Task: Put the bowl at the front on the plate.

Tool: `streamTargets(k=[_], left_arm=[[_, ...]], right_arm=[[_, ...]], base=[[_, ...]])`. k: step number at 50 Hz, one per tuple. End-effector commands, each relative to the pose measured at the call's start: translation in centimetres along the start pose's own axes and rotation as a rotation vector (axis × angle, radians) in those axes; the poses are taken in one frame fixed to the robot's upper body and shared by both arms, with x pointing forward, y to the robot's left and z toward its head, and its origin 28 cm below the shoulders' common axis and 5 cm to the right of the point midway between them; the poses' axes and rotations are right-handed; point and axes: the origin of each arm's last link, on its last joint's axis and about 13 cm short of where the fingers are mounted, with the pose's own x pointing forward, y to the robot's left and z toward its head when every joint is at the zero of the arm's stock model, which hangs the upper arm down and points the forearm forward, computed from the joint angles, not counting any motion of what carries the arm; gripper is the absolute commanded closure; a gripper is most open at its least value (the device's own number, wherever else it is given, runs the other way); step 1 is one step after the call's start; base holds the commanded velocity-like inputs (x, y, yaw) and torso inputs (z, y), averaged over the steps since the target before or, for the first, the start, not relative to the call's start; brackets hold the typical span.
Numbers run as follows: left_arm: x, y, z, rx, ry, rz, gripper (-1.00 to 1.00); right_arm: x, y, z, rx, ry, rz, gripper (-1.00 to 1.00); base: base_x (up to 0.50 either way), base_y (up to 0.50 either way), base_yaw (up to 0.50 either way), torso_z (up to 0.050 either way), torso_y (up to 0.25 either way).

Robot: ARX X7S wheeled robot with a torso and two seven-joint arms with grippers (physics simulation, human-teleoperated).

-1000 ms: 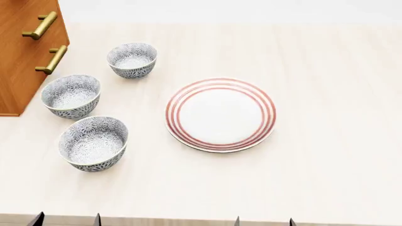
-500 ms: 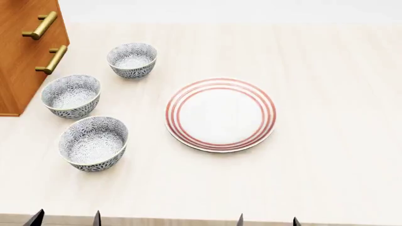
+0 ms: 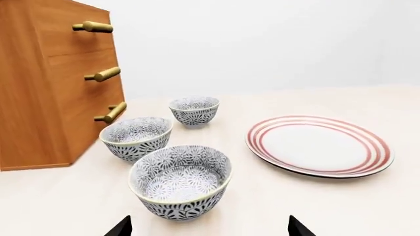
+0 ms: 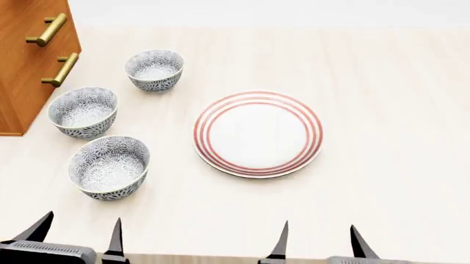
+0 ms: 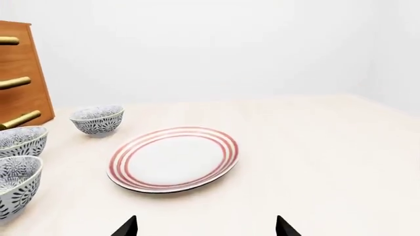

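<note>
Both grippers, left [image 4: 77,234] and right [image 4: 320,237], are rising further into the near edge with jaws spread and empty, so reaching for the bowl [image 4: 109,167], left of the plate [image 4: 258,134], is only starting.

On the tabletop [image 4: 382,110], three bowls run in a line at the left, the front bowl [image 4: 109,167] nearest, the middle bowl [image 4: 83,111] and back bowl [image 4: 154,70] behind it, the plate [image 4: 258,133] to their right, the drawers [image 4: 29,60] at far left.
</note>
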Motion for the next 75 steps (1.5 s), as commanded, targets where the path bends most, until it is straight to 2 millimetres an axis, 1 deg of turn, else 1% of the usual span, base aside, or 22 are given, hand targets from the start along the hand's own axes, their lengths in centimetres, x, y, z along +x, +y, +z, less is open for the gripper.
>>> streamTargets(k=[1, 10, 12, 14, 15, 22, 23, 24, 25, 26, 27, 30, 34, 35, 39, 41, 42, 44, 45, 52, 67, 75], left_arm=[[0.5, 0.0, 2.0, 0.025, -0.041, -0.036, -1.00], [0.8, -0.1, 3.3, 0.034, -0.064, -0.052, -1.00], [0.9, -0.2, 3.6, 0.046, -0.070, -0.059, -1.00], [0.9, -0.3, 3.9, 0.052, -0.074, -0.067, -1.00], [0.9, -0.3, 4.4, 0.052, -0.081, -0.067, -1.00], [0.9, -0.6, 5.1, 0.058, -0.102, -0.085, -1.00], [0.9, -0.6, 5.9, 0.054, -0.100, -0.085, -1.00], [0.9, -0.6, 6.3, 0.052, -0.101, -0.086, -1.00], [0.9, -0.6, 6.4, 0.053, -0.101, -0.090, -1.00], [1.0, -0.7, 5.8, 0.065, -0.106, -0.093, -1.00], [1.0, -0.7, 5.8, 0.057, -0.106, -0.096, -1.00], [1.1, -0.8, 6.2, 0.098, -0.118, -0.091, -1.00], [1.0, -0.9, 6.7, 0.068, -0.110, -0.109, -1.00], [1.1, -0.8, 7.9, 0.069, -0.113, -0.106, -1.00], [1.1, -0.8, 8.8, 0.071, -0.129, -0.115, -1.00], [1.2, -0.9, 9.4, 0.103, -0.142, -0.119, -1.00], [1.1, -0.9, 9.6, 0.102, -0.152, -0.122, -1.00], [1.2, -1.0, 8.9, 0.093, -0.152, -0.125, -1.00], [1.2, -1.0, 8.9, 0.090, -0.152, -0.128, -1.00], [1.5, -1.2, 9.9, 0.103, -0.174, -0.129, -1.00], [2.0, -1.2, 12.6, 0.133, -0.219, -0.129, -1.00], [2.4, -1.2, 14.1, 0.144, -0.230, -0.141, -1.00]], right_arm=[[0.2, -0.1, 2.5, -0.006, -0.039, 0.015, -1.00], [0.6, 0.0, 4.0, -0.024, -0.050, 0.044, -1.00], [0.7, 0.0, 4.6, 0.020, -0.049, 0.052, -1.00], [0.8, 0.1, 5.3, 0.004, -0.059, 0.058, -1.00], [0.8, 0.1, 5.5, 0.009, -0.061, 0.058, -1.00], [1.0, 0.0, 6.6, -0.017, -0.081, 0.066, -1.00], [1.0, 0.0, 6.8, -0.018, -0.083, 0.064, -1.00], [1.0, -0.1, 6.9, -0.018, -0.086, 0.063, -1.00], [1.1, -0.1, 7.0, -0.021, -0.087, 0.062, -1.00], [1.1, -0.2, 7.3, -0.027, -0.092, 0.061, -1.00], [1.1, -0.2, 7.5, -0.028, -0.094, 0.062, -1.00], [1.1, -0.2, 8.1, -0.038, -0.102, 0.066, -1.00], [1.1, -0.1, 8.8, -0.038, -0.113, 0.074, -1.00], [1.2, -0.1, 9.0, -0.040, -0.116, 0.075, -1.00], [1.3, 0.0, 9.6, -0.048, -0.125, 0.080, -1.00], [1.3, 0.0, 10.2, -0.033, -0.138, 0.089, -1.00], [1.3, 0.0, 10.3, -0.034, -0.139, 0.091, -1.00], [1.3, 0.0, 10.5, -0.036, -0.141, 0.093, -1.00], [1.3, 0.0, 10.6, -0.036, -0.142, 0.094, -1.00], [1.4, -0.1, 11.2, -0.043, -0.155, 0.106, -1.00], [2.1, 0.0, 13.0, -0.052, -0.183, 0.133, -1.00], [2.4, -0.1, 14.4, -0.059, -0.211, 0.129, -1.00]], base=[[0.00, 0.00, 0.00, 0.000, 0.000], [0.00, 0.00, 0.00, 0.000, 0.000], [0.00, 0.00, 0.00, 0.000, 0.000], [0.00, 0.00, 0.00, 0.000, 0.000], [0.00, 0.00, 0.00, 0.000, 0.000], [0.00, 0.00, 0.00, 0.000, 0.000], [0.00, 0.00, 0.00, 0.000, 0.000], [0.00, 0.00, 0.00, 0.000, 0.000], [0.00, 0.00, 0.00, 0.000, 0.000], [0.00, 0.00, 0.00, 0.000, 0.000], [0.00, 0.00, 0.00, 0.000, 0.000], [0.00, 0.00, 0.00, 0.000, 0.000], [0.00, 0.00, 0.00, 0.000, 0.000], [0.00, 0.00, 0.00, 0.000, 0.000], [0.00, 0.00, 0.00, 0.000, 0.000], [0.00, 0.00, 0.00, 0.000, 0.000], [0.00, 0.00, 0.00, 0.000, 0.000], [0.00, 0.00, 0.00, 0.000, 0.000], [0.00, 0.00, 0.00, 0.000, 0.000], [0.00, 0.00, 0.00, 0.000, 0.000], [0.00, 0.00, 0.00, 0.000, 0.000], [0.00, 0.00, 0.00, 0.000, 0.000]])
